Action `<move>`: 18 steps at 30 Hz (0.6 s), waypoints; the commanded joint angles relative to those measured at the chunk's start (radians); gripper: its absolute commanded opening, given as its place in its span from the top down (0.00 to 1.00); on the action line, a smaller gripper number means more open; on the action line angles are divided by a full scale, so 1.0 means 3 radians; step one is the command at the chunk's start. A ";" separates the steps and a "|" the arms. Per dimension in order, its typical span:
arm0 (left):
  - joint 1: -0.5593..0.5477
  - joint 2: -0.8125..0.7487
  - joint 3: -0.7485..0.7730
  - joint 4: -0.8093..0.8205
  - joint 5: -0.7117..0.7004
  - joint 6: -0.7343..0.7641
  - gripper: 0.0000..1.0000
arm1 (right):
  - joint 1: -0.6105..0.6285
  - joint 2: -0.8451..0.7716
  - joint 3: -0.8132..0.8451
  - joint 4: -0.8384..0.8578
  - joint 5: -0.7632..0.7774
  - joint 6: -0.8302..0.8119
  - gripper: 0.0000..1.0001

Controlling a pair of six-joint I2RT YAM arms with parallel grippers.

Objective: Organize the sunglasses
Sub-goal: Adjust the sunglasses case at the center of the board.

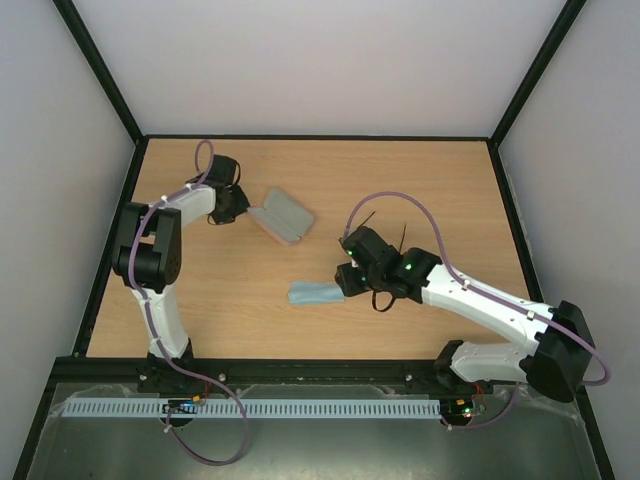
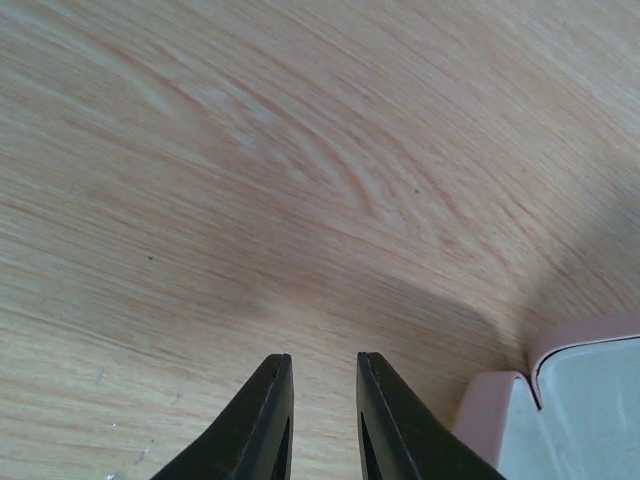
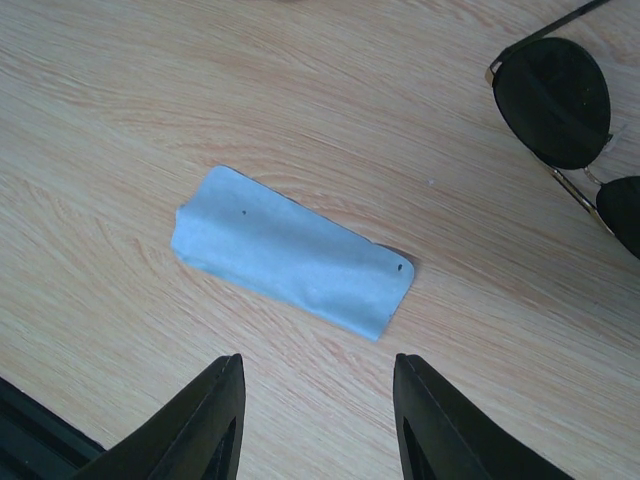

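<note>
The sunglasses point(image 3: 555, 100), with dark oval lenses and a thin wire frame, lie on the wooden table at the upper right of the right wrist view; in the top view the right arm mostly covers them. My right gripper point(image 3: 318, 358) point(image 1: 346, 280) hovers open and empty just short of the folded light blue cloth point(image 3: 290, 255) point(image 1: 315, 293). My left gripper point(image 2: 323, 357) point(image 1: 240, 207) is low over bare wood beside the open pink case point(image 2: 490, 410) point(image 1: 282, 215). Its jaws stand narrowly open with nothing between them.
The case lies open at the back left of the table point(image 1: 450, 180), its pale grey lining point(image 2: 590, 410) facing up. Black frame rails point(image 1: 300, 368) border the table on all sides.
</note>
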 commanded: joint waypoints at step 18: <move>0.0008 0.0073 0.0174 0.0162 -0.0025 0.0193 0.80 | 0.0021 0.0023 -0.0111 -0.0074 -0.0105 0.0051 0.57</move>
